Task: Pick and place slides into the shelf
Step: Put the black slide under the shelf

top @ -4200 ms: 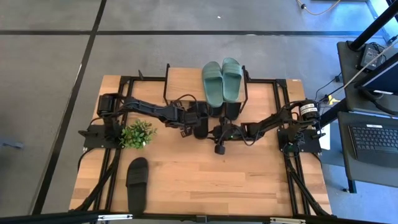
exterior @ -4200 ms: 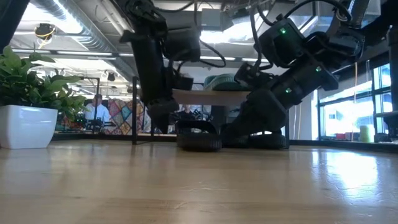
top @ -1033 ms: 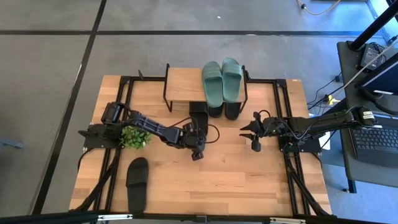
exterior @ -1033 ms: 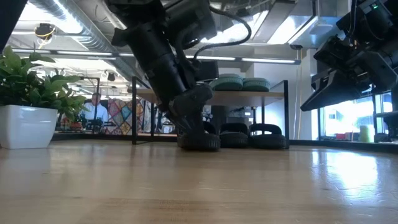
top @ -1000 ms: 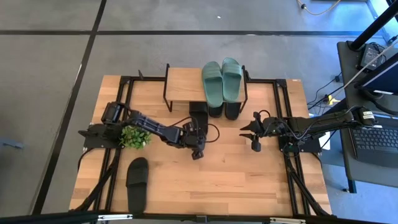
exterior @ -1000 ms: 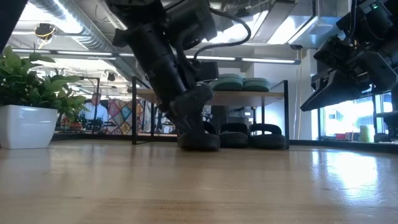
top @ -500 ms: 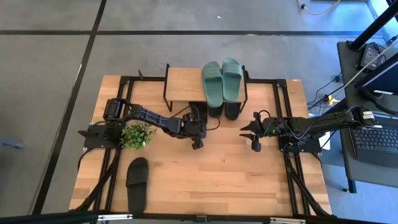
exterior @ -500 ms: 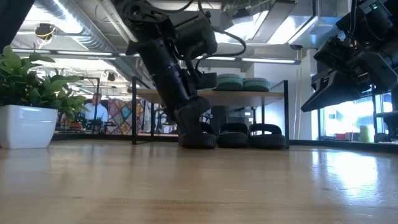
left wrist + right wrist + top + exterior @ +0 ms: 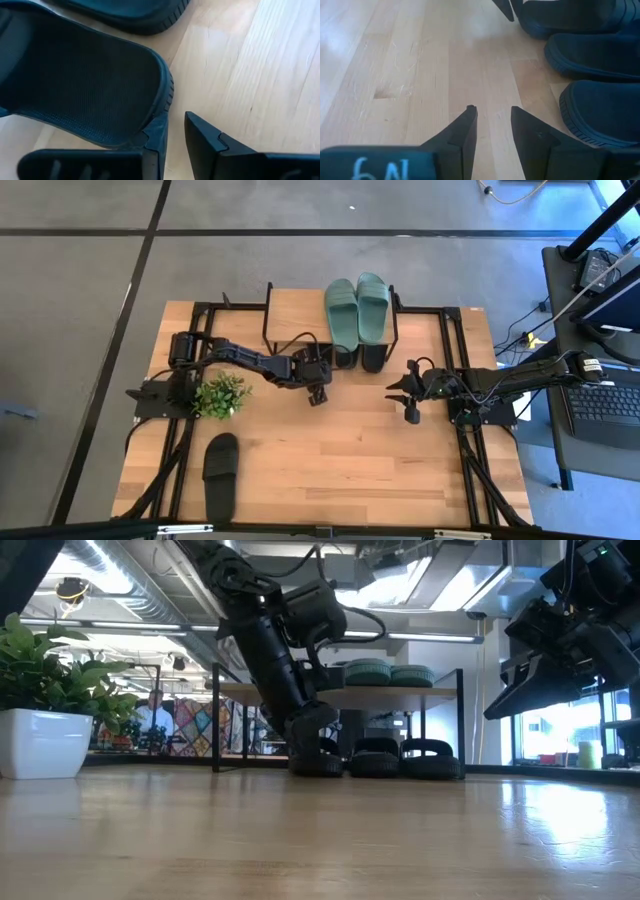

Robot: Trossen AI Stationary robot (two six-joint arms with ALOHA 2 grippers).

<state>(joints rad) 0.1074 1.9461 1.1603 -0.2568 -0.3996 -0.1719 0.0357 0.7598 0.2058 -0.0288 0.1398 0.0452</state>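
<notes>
From above, the left gripper was seen at the shelf's front edge, at about 7 o'clock from the green pair of slides lying side by side on the plank top. Its finger spread could not be judged there. Two black slides were partly hidden under the shelf, only their ends showing, and a third beside them was mostly covered by the left arm. One more black slide lay alone on the table at 7 o'clock from the shelf, near the small plant. The right gripper was held over the table at 4 o'clock from the shelf.

In the low view, the left gripper was lowered to the row of black slides beneath the shelf top; its contact was masked by the arm.

In the left wrist view, the fingers were slightly apart, with one finger against the rim of a black slide and nothing clamped between them.

In the right wrist view, the right gripper's fingers were narrowly parted and empty, above bare wood, with black slides nearby, cut off at the frame edge.
</notes>
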